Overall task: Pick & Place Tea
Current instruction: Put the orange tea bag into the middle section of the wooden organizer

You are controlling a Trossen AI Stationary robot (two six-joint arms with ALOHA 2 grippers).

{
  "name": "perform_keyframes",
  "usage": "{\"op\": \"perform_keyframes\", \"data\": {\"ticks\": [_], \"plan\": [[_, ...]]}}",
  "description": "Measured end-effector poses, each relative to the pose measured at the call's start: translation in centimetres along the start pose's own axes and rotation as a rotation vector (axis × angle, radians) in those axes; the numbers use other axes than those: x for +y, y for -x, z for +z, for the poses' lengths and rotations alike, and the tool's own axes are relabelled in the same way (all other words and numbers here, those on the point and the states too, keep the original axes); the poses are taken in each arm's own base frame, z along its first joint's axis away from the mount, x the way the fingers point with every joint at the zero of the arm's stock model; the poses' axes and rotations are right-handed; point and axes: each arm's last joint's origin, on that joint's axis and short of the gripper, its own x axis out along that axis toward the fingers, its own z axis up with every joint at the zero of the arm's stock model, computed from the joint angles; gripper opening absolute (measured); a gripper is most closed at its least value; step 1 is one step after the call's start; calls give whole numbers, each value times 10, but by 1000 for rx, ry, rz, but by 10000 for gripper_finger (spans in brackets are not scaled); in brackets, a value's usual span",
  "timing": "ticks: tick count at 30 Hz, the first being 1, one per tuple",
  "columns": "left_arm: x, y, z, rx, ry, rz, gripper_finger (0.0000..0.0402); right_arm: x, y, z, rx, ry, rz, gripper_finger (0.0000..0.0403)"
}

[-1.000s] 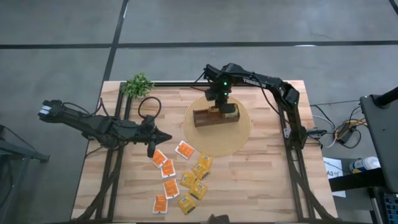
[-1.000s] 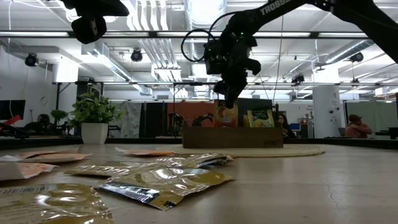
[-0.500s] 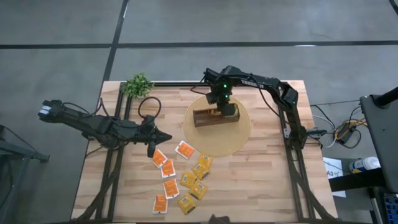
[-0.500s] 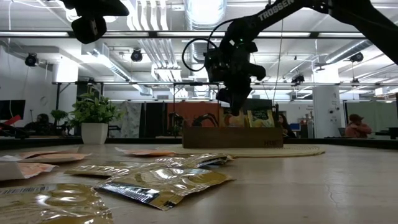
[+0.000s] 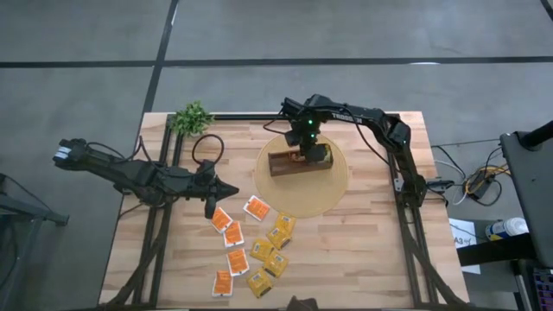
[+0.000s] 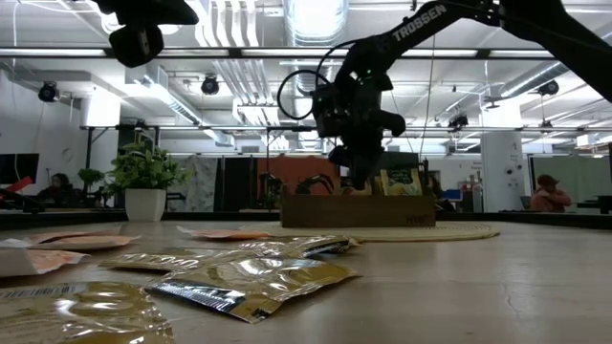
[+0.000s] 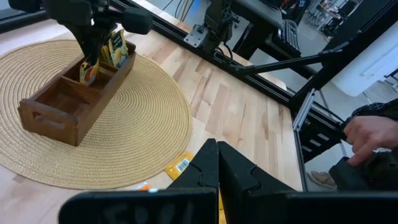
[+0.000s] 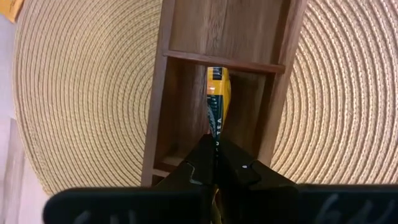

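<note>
Presently the right claw (image 8: 214, 163) is seen closed on an orange tea sachet (image 8: 217, 102), held on edge directly below it, apparently within the wooden box's (image 5: 298, 162) middle compartment, long axis along the box.

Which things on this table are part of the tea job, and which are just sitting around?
Part of the job:
- loose tea sachets
- orange sachet pinched by the right gripper, going into the wooden box
- left gripper, shut, waiting above the sachets

Just sitting around:
- potted plant
- woven mat
</note>
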Motion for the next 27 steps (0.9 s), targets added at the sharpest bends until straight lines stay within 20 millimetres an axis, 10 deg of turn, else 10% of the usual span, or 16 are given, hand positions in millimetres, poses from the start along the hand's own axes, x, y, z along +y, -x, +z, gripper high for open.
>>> {"op": "perform_keyframes", "data": {"ticks": [27], "plan": [[0,0,0,0,4,0,0,-6,0,1,24,0,-98,68]]}}
